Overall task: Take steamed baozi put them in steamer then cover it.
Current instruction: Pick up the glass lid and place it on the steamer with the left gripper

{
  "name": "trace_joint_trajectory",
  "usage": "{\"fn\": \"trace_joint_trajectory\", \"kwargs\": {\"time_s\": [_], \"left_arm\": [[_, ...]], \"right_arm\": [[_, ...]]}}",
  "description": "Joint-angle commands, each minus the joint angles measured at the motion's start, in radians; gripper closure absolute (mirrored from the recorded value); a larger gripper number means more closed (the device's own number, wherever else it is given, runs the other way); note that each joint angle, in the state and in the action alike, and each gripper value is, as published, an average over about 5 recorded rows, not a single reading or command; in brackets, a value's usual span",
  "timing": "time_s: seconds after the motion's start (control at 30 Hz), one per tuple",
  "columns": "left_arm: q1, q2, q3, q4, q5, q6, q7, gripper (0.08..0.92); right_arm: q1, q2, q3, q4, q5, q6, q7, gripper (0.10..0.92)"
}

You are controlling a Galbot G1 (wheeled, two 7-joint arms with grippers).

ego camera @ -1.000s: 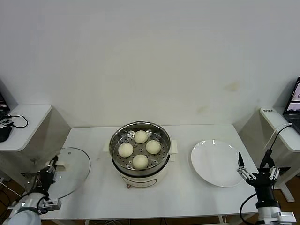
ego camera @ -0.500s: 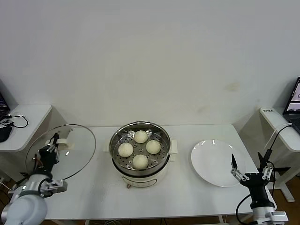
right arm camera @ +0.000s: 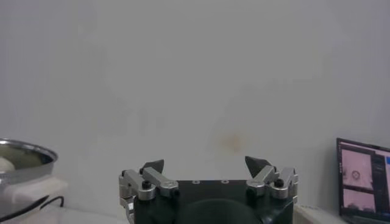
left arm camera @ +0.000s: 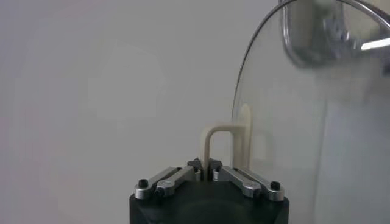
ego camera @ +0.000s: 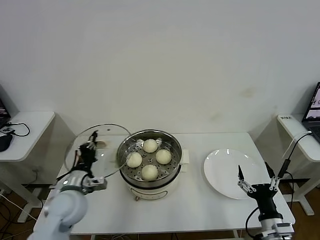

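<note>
plain white wall behind a white table (ego camera: 200, 205). left gripper (ego camera: 89, 150) is clamped on the cover (ego camera: 107, 142) handle, lid tilted up just left of the steamer (ego camera: 150, 170), four steamed baozi (ego camera: 150, 146) inside. right gripper (ego camera: 256, 182) spread wide, holding nothing, near the plate (ego camera: 227, 172)

left gripper (left arm camera: 207, 170) fingers clamped on cover (left arm camera: 286, 146) handle | cover upright, edge-on

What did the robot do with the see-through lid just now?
The left gripper, shut on the cover by its handle, lifted it off the table and carried it toward the steamer. The open right gripper shifted slightly beside the plate. The four baozi stayed put.
</note>
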Motion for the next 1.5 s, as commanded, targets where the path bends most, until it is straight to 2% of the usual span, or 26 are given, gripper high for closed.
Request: {"fn": "trace_joint_trajectory", "kwargs": {"time_s": [0.03, 0.3, 0.5, 1.1, 1.5], "left_arm": [[-0.193, -0.211, 0.216, 0.067, 0.291, 0.059, 0.122, 0.867], [-0.218, -0.385, 0.247, 0.121, 0.468, 0.047, 0.159, 0.867], [-0.214, -0.462, 0.255, 0.157, 0.548, 0.045, 0.184, 0.867], [-0.137, -0.539, 0.268, 0.185, 0.619, 0.031, 0.189, 0.867], [-0.111, -0.542, 0.255, 0.187, 0.621, 0.020, 0.183, 0.867]], "right_arm": [[0.025, 0.007, -0.029, -0.038, -0.077, 0.005, 0.002, 0.203], [0.035, 0.008, -0.033, -0.060, -0.097, 0.011, 0.003, 0.203], [0.033, 0.011, -0.040, -0.060, -0.111, 0.011, 0.002, 0.202], [0.032, 0.013, -0.054, -0.069, -0.123, 0.017, 0.001, 0.203], [0.029, 0.015, -0.062, -0.069, -0.128, 0.019, 0.000, 0.203]]}}
